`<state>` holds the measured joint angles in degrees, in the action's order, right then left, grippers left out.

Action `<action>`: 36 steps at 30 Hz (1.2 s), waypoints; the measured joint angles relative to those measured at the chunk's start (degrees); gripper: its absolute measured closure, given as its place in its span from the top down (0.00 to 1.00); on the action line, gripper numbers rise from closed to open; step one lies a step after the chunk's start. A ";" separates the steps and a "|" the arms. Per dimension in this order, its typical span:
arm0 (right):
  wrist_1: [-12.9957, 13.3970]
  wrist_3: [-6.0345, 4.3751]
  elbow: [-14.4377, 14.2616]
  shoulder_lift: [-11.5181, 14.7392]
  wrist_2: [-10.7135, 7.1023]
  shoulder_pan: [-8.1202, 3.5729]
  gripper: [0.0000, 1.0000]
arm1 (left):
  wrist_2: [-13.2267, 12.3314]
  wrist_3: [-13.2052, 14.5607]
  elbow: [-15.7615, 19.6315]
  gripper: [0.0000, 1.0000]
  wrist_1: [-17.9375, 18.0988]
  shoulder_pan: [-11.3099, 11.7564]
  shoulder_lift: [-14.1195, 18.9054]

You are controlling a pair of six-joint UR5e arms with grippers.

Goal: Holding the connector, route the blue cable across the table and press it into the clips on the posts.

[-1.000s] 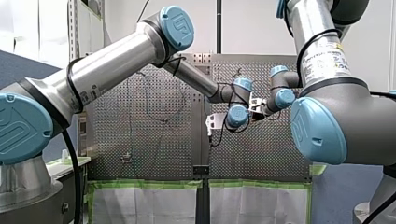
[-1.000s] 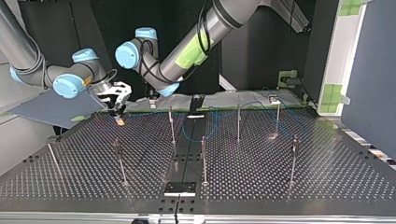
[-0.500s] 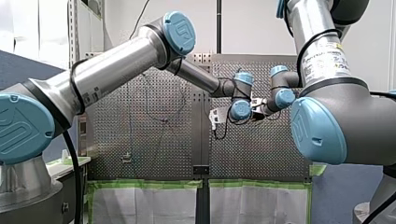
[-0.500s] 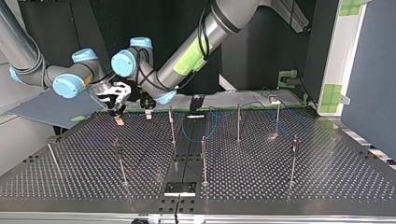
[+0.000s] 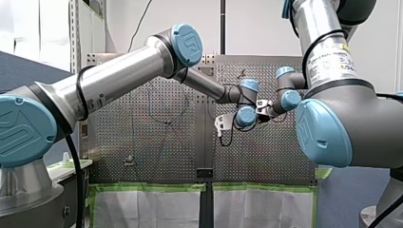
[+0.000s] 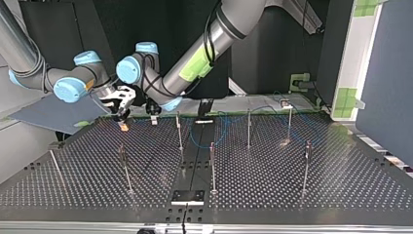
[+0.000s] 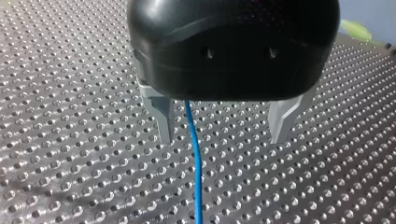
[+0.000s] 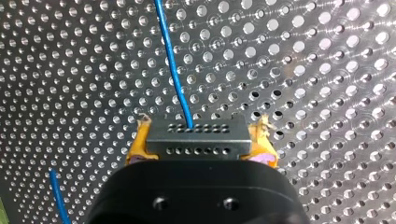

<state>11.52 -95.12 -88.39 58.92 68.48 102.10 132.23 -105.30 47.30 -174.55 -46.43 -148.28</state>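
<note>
Evidently my right fingers [image 8: 137, 145] are clamping the connector [image 8: 196, 137] between their yellow pads, near the desk's [image 8: 303, 70] far edge at the top view's left. Its long axis is spanning pad to pad, and the blue cable [image 8: 175, 70] is leaving its face, running ahead over the holes. My left fingers [image 7: 161, 119] are standing wide, straddling the cable, which is lying nearer one finger. Being thin, light and limp, it is probably wanting a hold close to the rigid connector.

Perforated table [image 6: 341, 185] bears upright posts [image 6: 212, 165] and a blue cable [image 7: 197, 186]
</note>
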 joint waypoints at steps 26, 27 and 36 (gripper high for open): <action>-0.46 0.00 0.40 0.03 -0.01 -0.13 0.00 | -0.62 -0.12 1.52 0.24 0.64 0.10 -0.02; -0.53 0.00 0.40 0.04 -0.04 -0.18 0.00 | -0.82 -0.21 1.59 0.24 0.85 0.24 -0.07; -0.62 0.00 0.38 0.02 -0.09 -0.15 0.00 | -1.73 -0.50 1.62 0.59 1.65 0.73 -0.02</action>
<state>10.91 -95.11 -88.01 58.95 68.39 101.95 130.49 -105.80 48.91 -172.89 -45.70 -148.30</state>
